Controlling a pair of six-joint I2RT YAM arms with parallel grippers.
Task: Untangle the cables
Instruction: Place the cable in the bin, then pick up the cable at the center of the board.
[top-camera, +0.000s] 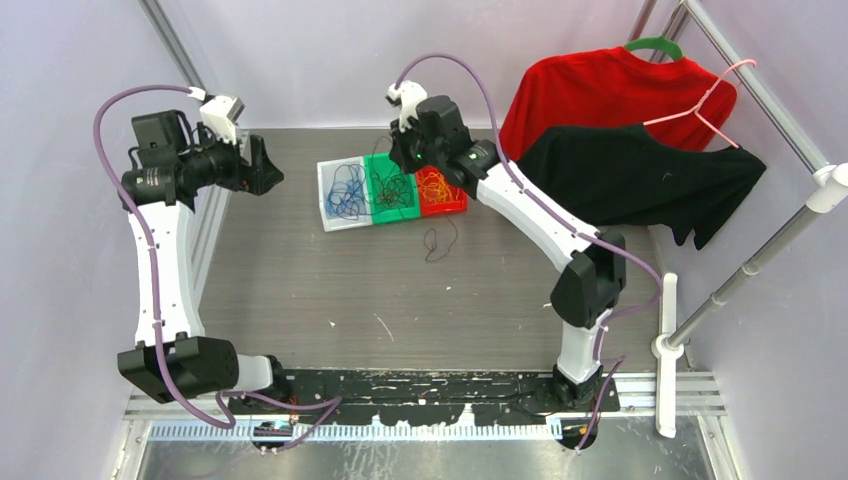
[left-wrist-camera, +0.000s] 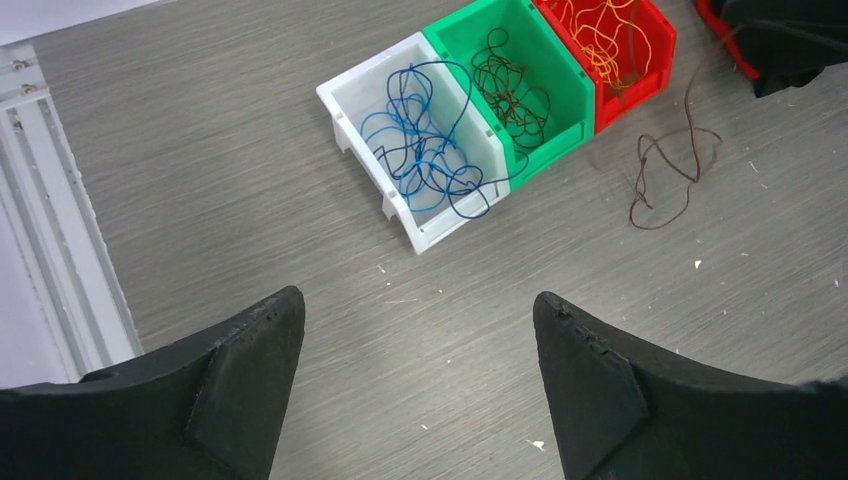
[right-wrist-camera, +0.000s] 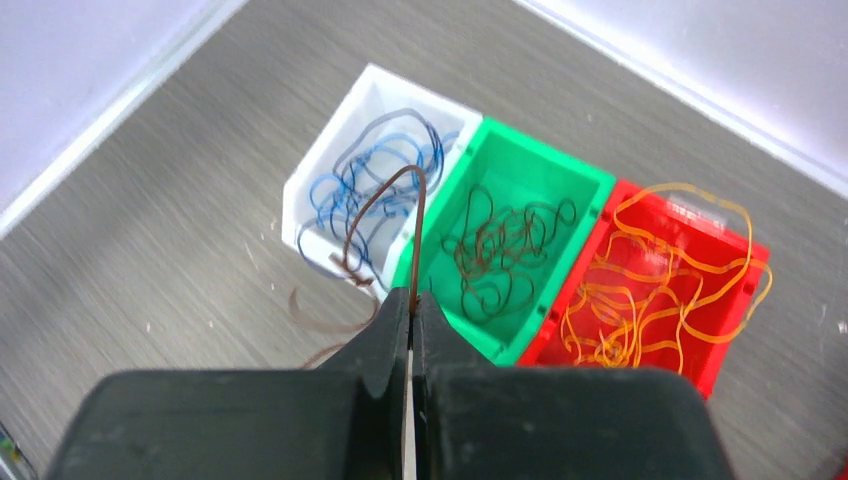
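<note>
Cables (top-camera: 392, 190) are mostly sorted by colour. One brown cable (left-wrist-camera: 665, 170) is the odd one out.

R claw (right-wrist-camera: 410, 305) is pinched fully together w/ that cable's end nipped at the tips. The strand arcs up out of the tips and curls over. The claw hangs above the bin row, approx over the green bin (left-wrist-camera: 555, 160).

The rest of the cable drops toward the near side and ends in a loose loop on the counter (top-camera: 400, 300), just near of the green/red join. So its long axis runs far-to-near, claw end far, slack end near. The green bin, holding a brown tangle (left-wrist-camera: 510, 90), is right under the claw. My read: the next move is to lift the tail clear and drop it there.

White bin (left-wrist-camera: 365, 165) w/ blue cables (left-wrist-camera: 425, 150) sits touching on the left. Red bin (left-wrist-camera: 640, 85) w/ orange cables (left-wrist-camera: 600, 30) sits touching on the right.

L claw (left-wrist-camera: 415, 310) is spread wide and empty, over bare counter well left of the bins. It's farther from the loop than R.

Black shirt (top-camera: 630, 175) hangs close to the right of the red bin, red shirt (top-camera: 600, 90) beyond it. Poss snag if the tail swings right. Bin rims could catch the slack too.
</note>
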